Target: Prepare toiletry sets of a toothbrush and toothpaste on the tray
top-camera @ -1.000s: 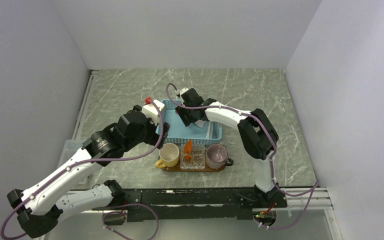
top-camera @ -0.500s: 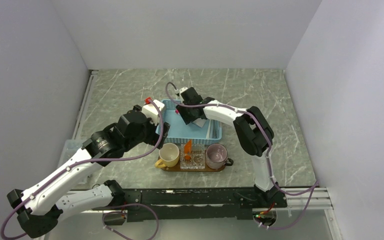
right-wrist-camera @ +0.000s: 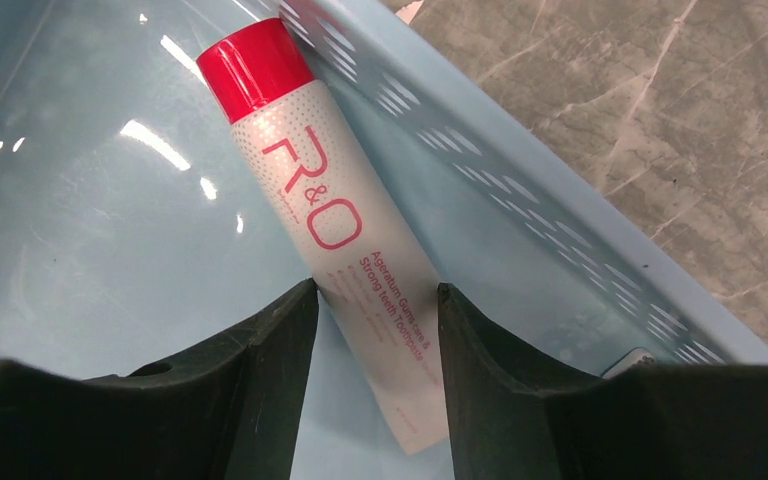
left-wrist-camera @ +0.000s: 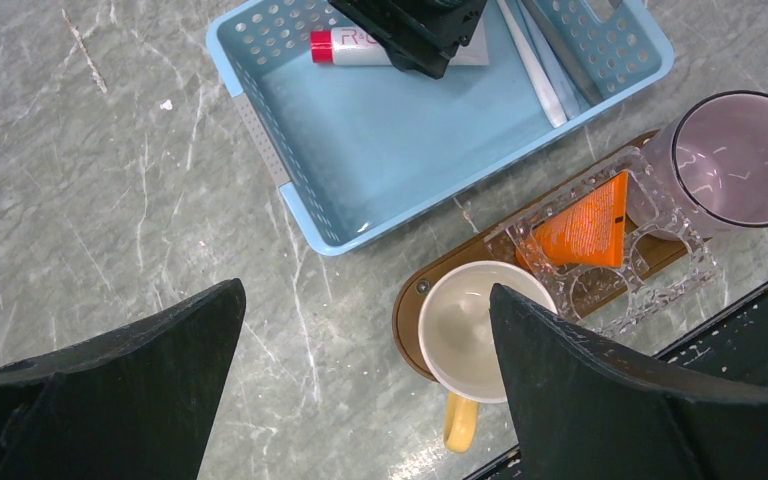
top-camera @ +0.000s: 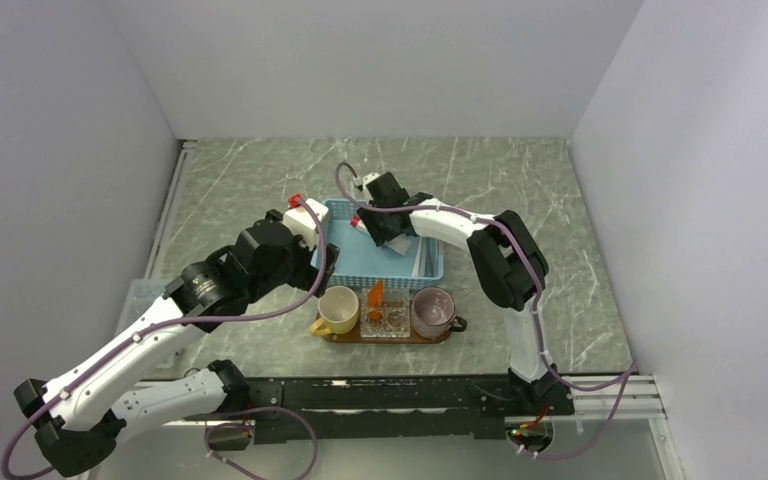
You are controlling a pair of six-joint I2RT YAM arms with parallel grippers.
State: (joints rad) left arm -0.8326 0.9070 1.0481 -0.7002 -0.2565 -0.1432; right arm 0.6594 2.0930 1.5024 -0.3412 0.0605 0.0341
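Note:
A white toothpaste tube [right-wrist-camera: 345,235] with a red cap lies flat in the blue basket [left-wrist-camera: 380,150], against its far wall. My right gripper [right-wrist-camera: 377,290] reaches down into the basket, and both fingertips touch the tube's side edges. Pale toothbrushes [left-wrist-camera: 537,62] lie along the basket's right side. An orange tube [left-wrist-camera: 585,225] stands in a clear holder [left-wrist-camera: 650,285] on the brown tray [left-wrist-camera: 408,300]. My left gripper [left-wrist-camera: 365,288] hangs open above the table, between the basket's near corner and the tray's left end. It holds nothing.
On the tray, a cream cup with a yellow handle [left-wrist-camera: 472,325] stands left of the holder and a purple cup [left-wrist-camera: 738,158] to its right. In the top view the basket [top-camera: 380,265] sits just behind the tray [top-camera: 390,340]. Grey walls enclose the table.
The right gripper's jaws have narrowed onto the white tube, and the arm has shifted slightly right in the basket. The left arm has not moved.

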